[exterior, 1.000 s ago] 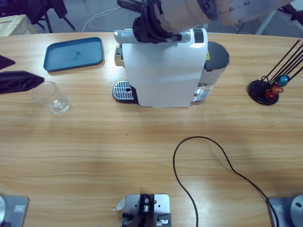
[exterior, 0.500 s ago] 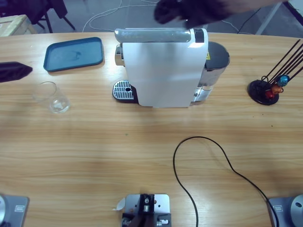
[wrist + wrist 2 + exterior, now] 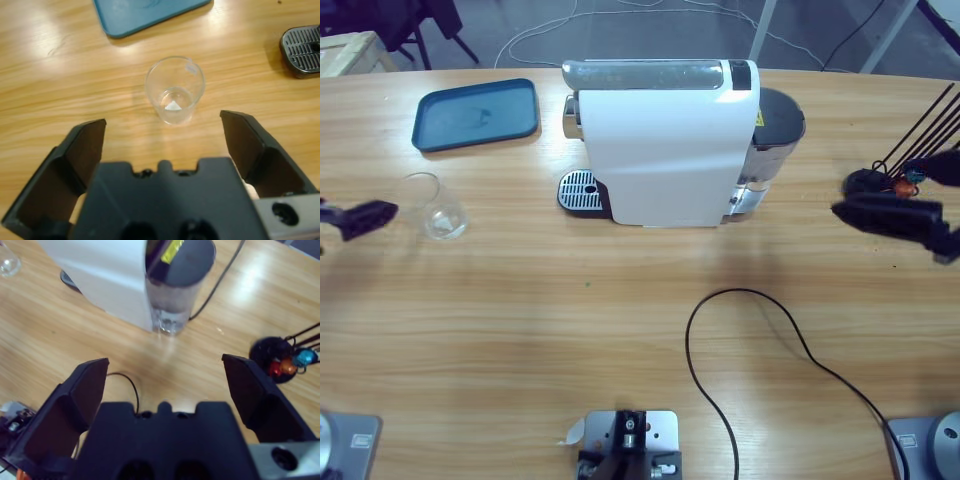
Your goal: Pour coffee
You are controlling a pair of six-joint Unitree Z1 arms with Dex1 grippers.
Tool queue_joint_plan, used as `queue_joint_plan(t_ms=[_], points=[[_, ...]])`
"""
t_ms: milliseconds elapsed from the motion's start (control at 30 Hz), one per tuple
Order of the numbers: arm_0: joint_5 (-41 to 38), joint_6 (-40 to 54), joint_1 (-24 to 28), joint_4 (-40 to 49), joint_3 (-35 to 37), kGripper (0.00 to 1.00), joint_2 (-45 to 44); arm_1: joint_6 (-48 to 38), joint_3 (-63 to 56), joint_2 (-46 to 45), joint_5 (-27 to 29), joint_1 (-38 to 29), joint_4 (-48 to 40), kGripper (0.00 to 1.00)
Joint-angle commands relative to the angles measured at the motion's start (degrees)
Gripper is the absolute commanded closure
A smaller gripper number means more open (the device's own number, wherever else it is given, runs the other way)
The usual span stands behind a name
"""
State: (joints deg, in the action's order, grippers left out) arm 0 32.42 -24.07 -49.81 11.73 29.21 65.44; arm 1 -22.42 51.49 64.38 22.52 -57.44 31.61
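Note:
A white coffee machine (image 3: 660, 150) stands at the table's far middle, its round drip tray (image 3: 580, 190) on its left side. An empty clear glass (image 3: 430, 205) stands upright on the wood to the left of it. My left gripper (image 3: 360, 217) is at the table's left edge, just short of the glass (image 3: 175, 90), open, with nothing between its jaws (image 3: 164, 125). My right gripper (image 3: 890, 205) hovers at the right, open and empty (image 3: 165, 365), looking at the machine's dark water tank (image 3: 177, 275).
A blue tray (image 3: 475, 113) lies at the back left. A black capsule stand (image 3: 885, 190) with wire rods and coloured capsules (image 3: 287, 362) sits at the right, under my right gripper. A black cable (image 3: 770, 340) loops over the near right of the table.
The right arm left the top of the coffee machine and swung to the right side by the capsule stand. The left gripper moved nearer along the left edge, level with the glass.

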Motion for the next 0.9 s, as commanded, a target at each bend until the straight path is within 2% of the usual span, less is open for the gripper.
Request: queue_joint_plan(t_ms=[33,167,467,867,900], points=[[-2.8,1.0,1.9,-23.1,-13.5,0.0,6.6,-2.9,-2.5,1.6,1.5,-0.6,0.8,0.0],[-3.3,1.1,3.3,-32.6,-16.7,0.0,12.1,-2.9,-2.3,1.7,2.7,-0.6,1.2,0.0],[-2.7,2.9,7.8,-41.7,-16.7,0.0,22.7,-3.8,-2.4,4.1,3.1,-0.6,1.3,0.0],[-4.9,4.1,9.4,-58.5,-18.6,0.0,37.3,-4.0,-1.3,9.7,2.3,-0.6,-1.6,0.0],[-4.9,4.1,9.6,-59.8,-18.9,0.026,38.4,-4.0,-1.3,9.8,2.3,-0.6,-1.6,0.0]])
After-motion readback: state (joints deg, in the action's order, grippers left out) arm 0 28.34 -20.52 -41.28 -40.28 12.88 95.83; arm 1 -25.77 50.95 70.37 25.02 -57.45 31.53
